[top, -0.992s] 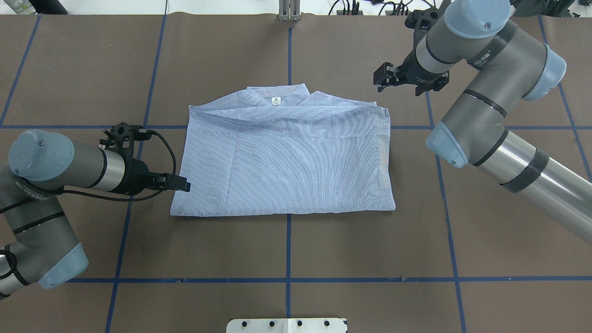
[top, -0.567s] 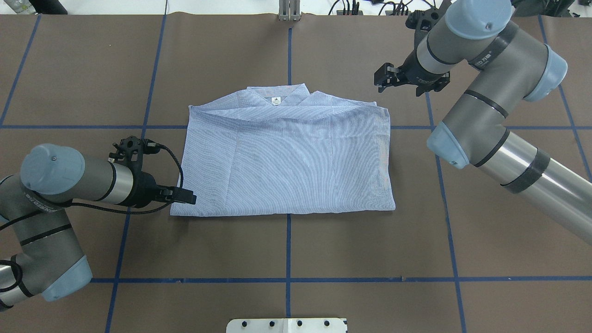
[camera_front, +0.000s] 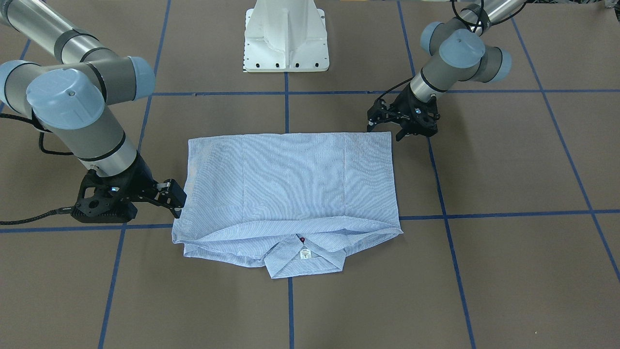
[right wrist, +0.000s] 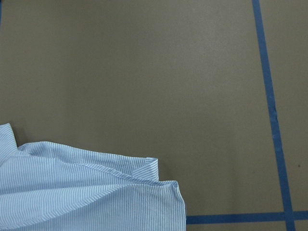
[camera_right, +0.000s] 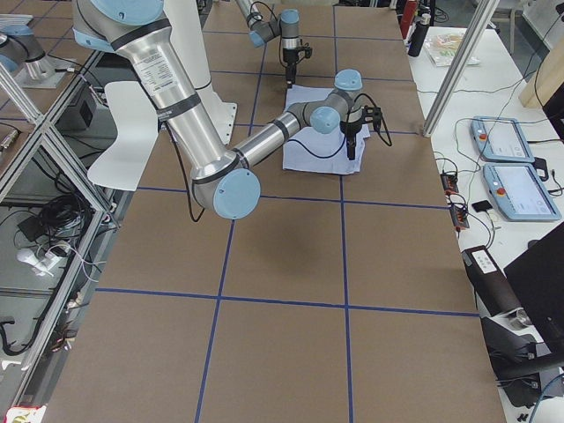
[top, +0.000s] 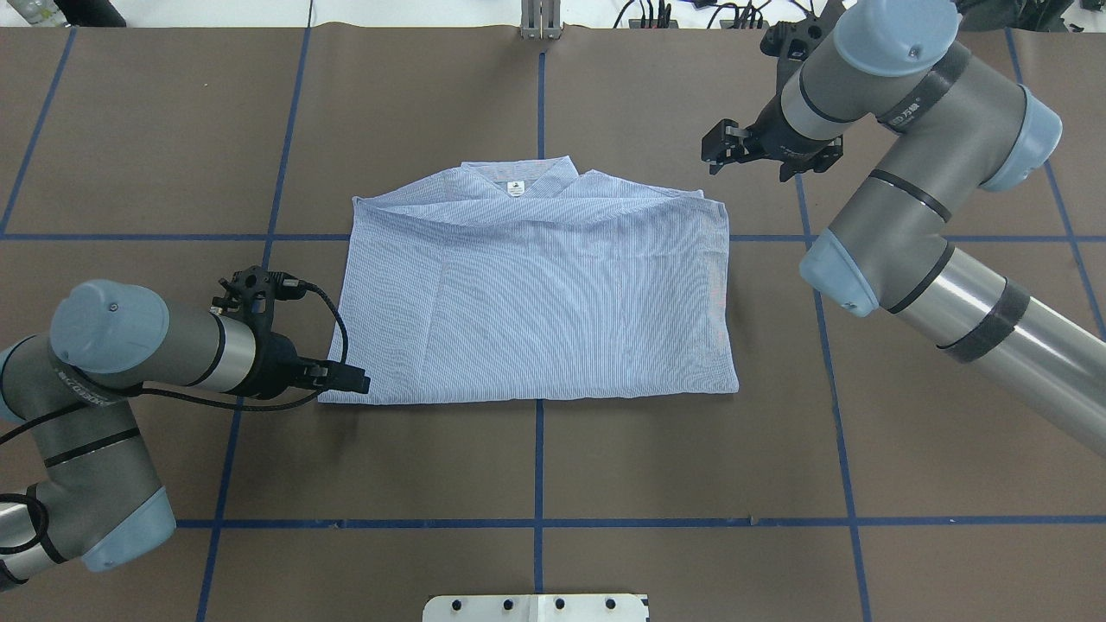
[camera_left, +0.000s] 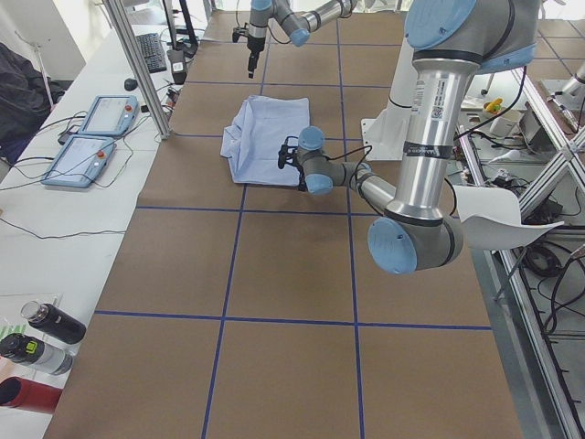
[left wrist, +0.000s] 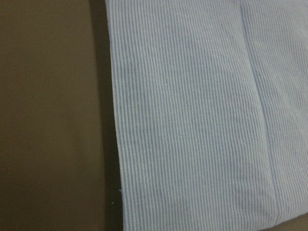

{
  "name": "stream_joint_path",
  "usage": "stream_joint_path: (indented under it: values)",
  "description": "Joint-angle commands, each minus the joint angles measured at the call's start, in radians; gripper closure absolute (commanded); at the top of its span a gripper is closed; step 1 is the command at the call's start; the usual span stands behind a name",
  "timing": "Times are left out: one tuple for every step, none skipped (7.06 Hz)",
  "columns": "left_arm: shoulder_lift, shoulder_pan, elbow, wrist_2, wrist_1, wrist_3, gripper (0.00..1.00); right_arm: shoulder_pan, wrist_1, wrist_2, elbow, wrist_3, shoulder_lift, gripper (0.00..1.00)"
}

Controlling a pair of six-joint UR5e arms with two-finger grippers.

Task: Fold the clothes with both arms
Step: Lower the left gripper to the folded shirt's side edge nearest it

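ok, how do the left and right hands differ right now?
Left hand is low, at the shirt's hem corner; right hand hangs higher, near the collar-end corner. Left's wrist view is mostly cloth; right's is mostly table. Shared: both look open, neither grips cloth.

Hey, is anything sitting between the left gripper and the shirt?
Nothing visible stands in the way. The left gripper is right at the shirt's corner nearest the robot on its left, with only brown table surface around it.
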Motion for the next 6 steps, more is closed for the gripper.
stream_joint_path:
  values:
    - [0.0,0.01,0.004,-0.001,0.0,-0.001,0.14,-0.001,0.002,0.0,0.0,0.0,-0.002,0.0]
    - [0.0,0.01,0.01,-0.004,0.0,-0.001,0.28,-0.001,0.002,-0.002,0.0,0.0,-0.002,0.0]
    - [0.002,0.01,0.012,-0.006,0.0,-0.001,0.46,-0.001,0.0,-0.002,0.0,0.0,-0.002,0.0]
    - [0.002,0.01,0.01,-0.007,0.0,-0.001,0.61,-0.001,0.002,-0.002,0.001,0.0,-0.002,0.0]
    - [0.003,0.008,0.009,-0.009,0.0,-0.001,0.74,-0.003,0.0,-0.002,0.001,0.002,-0.002,0.0]
    - [0.003,0.008,0.006,-0.009,0.002,-0.001,0.93,-0.001,0.002,-0.002,0.001,0.0,-0.002,0.0]
